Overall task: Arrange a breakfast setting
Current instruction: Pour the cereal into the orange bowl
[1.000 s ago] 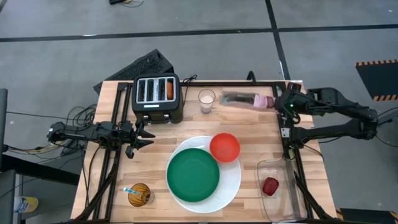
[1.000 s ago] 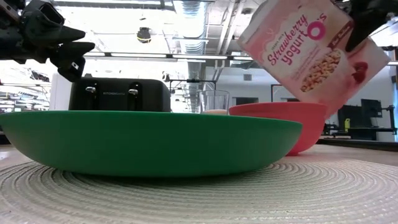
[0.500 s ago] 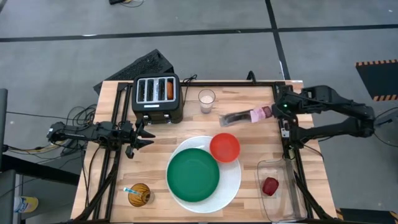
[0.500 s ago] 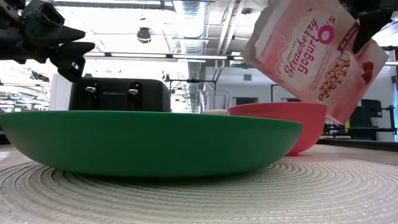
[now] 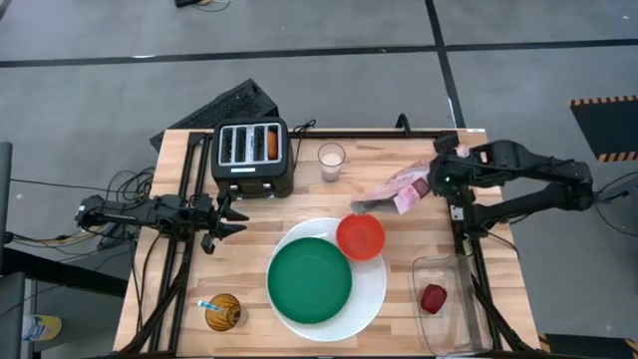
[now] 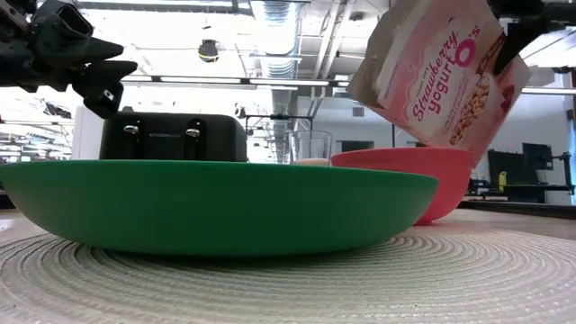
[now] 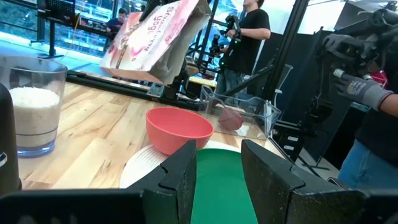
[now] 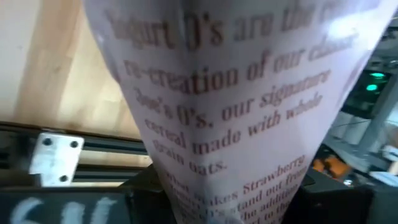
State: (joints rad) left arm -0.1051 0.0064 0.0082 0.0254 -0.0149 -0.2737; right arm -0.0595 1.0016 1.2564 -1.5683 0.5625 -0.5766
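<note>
My right gripper (image 5: 427, 183) is shut on a pink cereal box (image 5: 391, 191), held in the air just beyond the small red bowl (image 5: 360, 236). The box also shows in the low view (image 6: 436, 76). The bowl sits on the large white mat (image 5: 374, 291) beside the smaller green plate (image 5: 310, 280). A round toasted bread (image 5: 272, 145) sticks out of a toaster (image 5: 252, 158) slot. The dark-red fruit (image 5: 433, 298) lies in a clear tray (image 5: 446, 269). The blue-handled spoon (image 5: 206, 304) lies by a brown round thing (image 5: 225, 312). My left gripper (image 5: 237, 217) is open and empty left of the plate. My right gripper pinches the box between its two fingers at the end (image 5: 419, 183) nearest the table's right edge, coming down at a slant from that side. The box fills the right wrist view (image 8: 236, 124). It is lifted clear and tilted, with its free end (image 5: 359, 205) lower, toward the red bowl.
A glass (image 5: 331, 162) partly filled with white stands right of the toaster at the far edge. The plate and bowl sit on a woven round mat (image 6: 288, 279). People (image 7: 249, 31) stand beyond the table, and a gloved hand (image 7: 367, 93) shows in the left wrist view.
My right gripper has carried the cereal box from the table's far edge toward the near edge and the red bowl. The box has turned and tipped from lying along the far edge to slanting with its free end toward the bowl.
</note>
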